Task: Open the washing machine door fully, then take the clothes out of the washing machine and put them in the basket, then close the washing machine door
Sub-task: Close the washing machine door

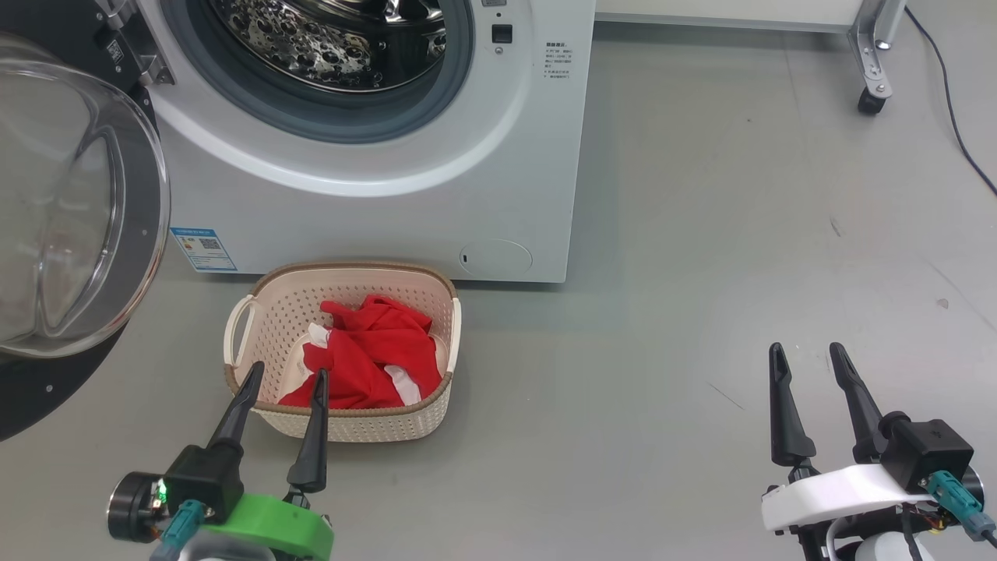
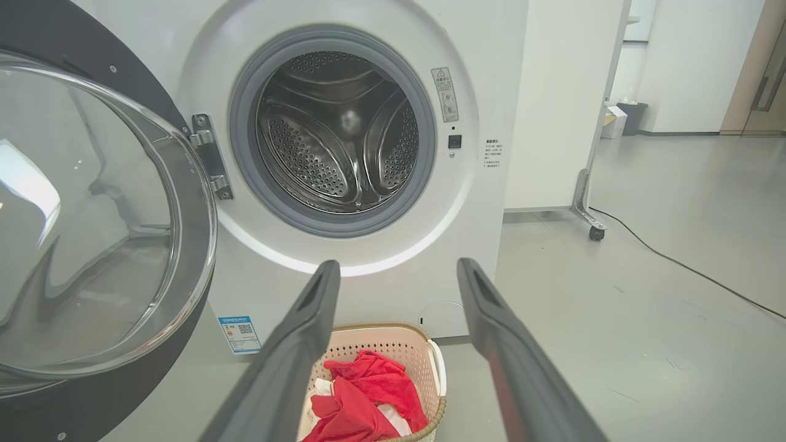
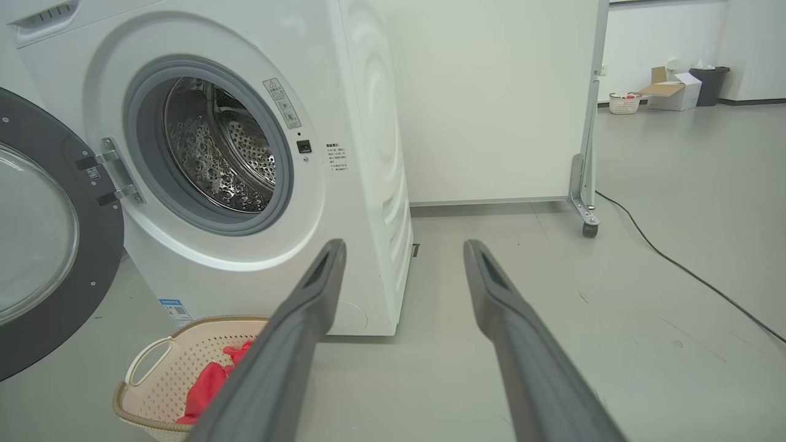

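The basket (image 1: 354, 425), with the clothes (image 1: 378, 351) in it, sits on the floor (image 1: 701, 312) just before the washer (image 1: 374, 210). The door (image 1: 70, 202) stands left of the washer and basket.

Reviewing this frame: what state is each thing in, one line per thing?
washing machine door: swung wide open
washing machine: looks empty inside
clothes: crumpled in the basket
basket: upright on floor
left gripper: jaws open, empty
right gripper: jaws open, empty

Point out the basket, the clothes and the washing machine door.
the basket (image 1: 389, 425), head view, front perforated wall.
the clothes (image 1: 382, 351), head view, middle of the red fabric.
the washing machine door (image 1: 70, 210), head view, clear glass bowl.
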Available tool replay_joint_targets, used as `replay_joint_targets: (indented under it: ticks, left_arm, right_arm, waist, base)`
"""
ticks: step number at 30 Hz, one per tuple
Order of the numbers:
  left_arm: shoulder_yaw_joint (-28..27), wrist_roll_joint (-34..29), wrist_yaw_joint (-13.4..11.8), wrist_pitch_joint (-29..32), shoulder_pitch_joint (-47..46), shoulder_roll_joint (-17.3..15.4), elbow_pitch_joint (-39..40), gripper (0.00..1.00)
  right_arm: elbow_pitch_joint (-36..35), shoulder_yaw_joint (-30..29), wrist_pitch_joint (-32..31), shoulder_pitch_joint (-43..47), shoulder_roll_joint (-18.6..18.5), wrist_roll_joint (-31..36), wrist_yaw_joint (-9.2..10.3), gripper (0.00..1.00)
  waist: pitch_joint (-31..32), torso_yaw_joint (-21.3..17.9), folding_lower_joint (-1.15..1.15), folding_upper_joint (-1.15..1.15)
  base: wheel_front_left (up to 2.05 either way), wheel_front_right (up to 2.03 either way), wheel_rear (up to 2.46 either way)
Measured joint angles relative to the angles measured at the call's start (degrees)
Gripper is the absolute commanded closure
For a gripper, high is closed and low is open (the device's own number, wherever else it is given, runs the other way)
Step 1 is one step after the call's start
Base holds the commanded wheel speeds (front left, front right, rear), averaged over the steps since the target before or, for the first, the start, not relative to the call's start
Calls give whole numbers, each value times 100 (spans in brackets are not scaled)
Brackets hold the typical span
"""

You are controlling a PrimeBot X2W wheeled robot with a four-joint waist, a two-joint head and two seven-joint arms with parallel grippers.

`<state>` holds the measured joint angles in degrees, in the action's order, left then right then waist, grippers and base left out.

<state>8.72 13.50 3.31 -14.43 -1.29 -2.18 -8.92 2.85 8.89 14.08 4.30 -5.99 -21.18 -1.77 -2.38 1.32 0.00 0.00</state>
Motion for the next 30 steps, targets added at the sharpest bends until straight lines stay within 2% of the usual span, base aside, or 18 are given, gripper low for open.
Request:
replay_joint_targets:
  ticks: [30]
  left_arm:
    - [54,-41,-57,-1,7,1,2,0]
  right_arm:
    - [-55,14,0,-1,-3,-8,33,0]
  waist:
    - [-63,65,0,0]
  base:
    - [0,0,0]
